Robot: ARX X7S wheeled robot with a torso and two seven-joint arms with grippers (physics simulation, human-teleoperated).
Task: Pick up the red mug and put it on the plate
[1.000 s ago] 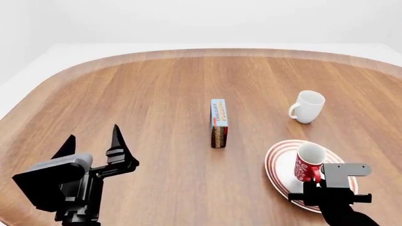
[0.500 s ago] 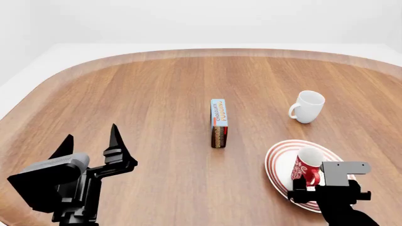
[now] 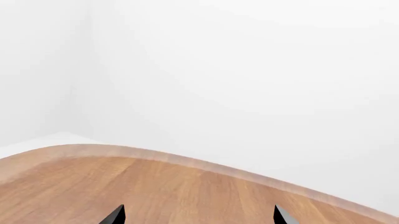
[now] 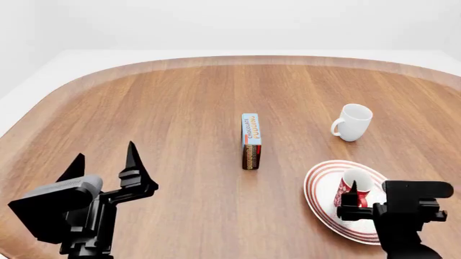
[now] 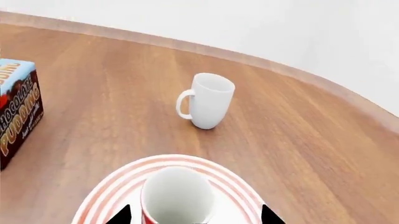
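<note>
The red mug [image 4: 357, 182] stands upright on the white plate with red rings [image 4: 318, 190] at the near right of the table. My right gripper [image 4: 366, 197] is open just in front of the mug, with its fingertips on either side of it and clear gaps showing. In the right wrist view the mug's white inside [image 5: 177, 196] sits between the two spread fingertips [image 5: 122, 215] of the right gripper [image 5: 194, 216], on the plate [image 5: 111, 185]. My left gripper [image 4: 104, 162] is open and empty over the near left of the table; it also shows in the left wrist view [image 3: 198, 217].
A plain white mug [image 4: 353, 122] stands behind the plate, also seen in the right wrist view [image 5: 208, 100]. A chocolate pudding box [image 4: 251, 141] stands on edge at the table's middle, also in the right wrist view [image 5: 17, 112]. The table's rounded far edge [image 3: 187, 161] curves past.
The red mug has come down onto the plate. My right gripper has opened off it and shifted a little to the right. The left arm has barely moved.
</note>
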